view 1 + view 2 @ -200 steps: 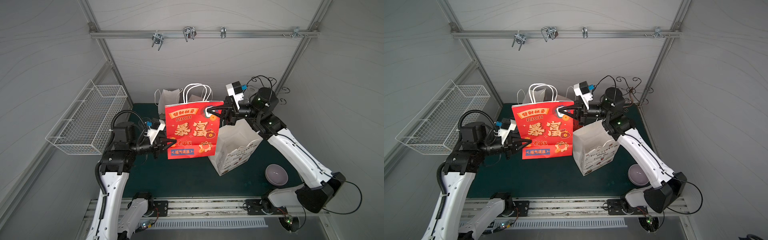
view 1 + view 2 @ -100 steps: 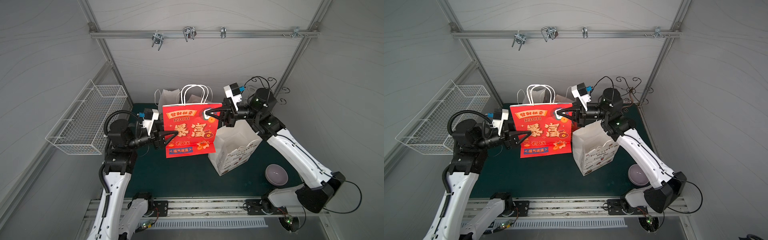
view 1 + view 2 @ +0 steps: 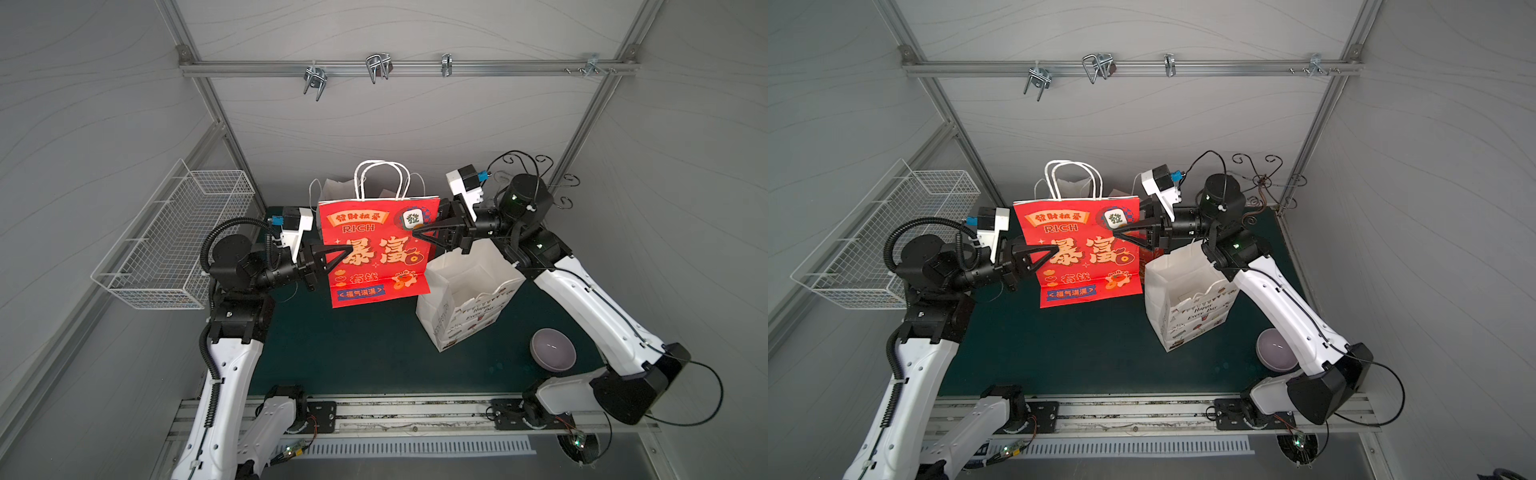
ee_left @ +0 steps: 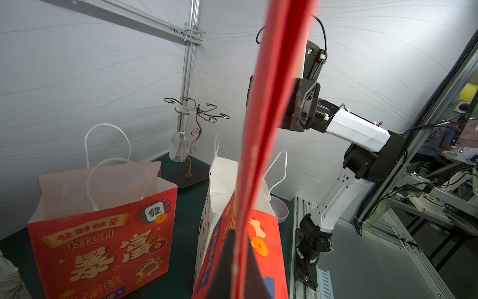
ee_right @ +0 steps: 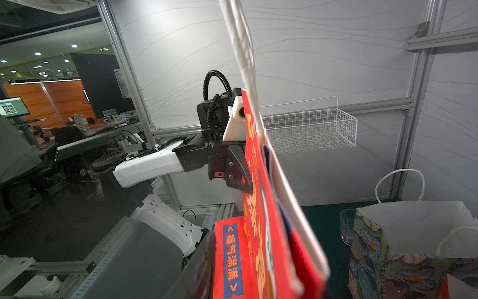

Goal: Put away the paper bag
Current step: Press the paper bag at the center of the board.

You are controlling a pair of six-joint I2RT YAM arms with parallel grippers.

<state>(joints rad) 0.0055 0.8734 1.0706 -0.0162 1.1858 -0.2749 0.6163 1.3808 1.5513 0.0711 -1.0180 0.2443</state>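
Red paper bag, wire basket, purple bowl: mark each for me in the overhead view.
red paper bag [image 3: 376,253], in a top view, middle of its printed front.
wire basket [image 3: 166,257], in a top view, its mesh floor.
purple bowl [image 3: 552,350], in a top view, its inside.

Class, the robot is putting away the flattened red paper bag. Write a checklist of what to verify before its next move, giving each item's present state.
1. Left gripper shut on red bag: ok.
2. Right gripper holding the bag: cannot tell.
3. Bag flattened: ok.
4. Bag upright between the arms: ok.
5. White bag apart from the right gripper: cannot tell; it stands close beneath.
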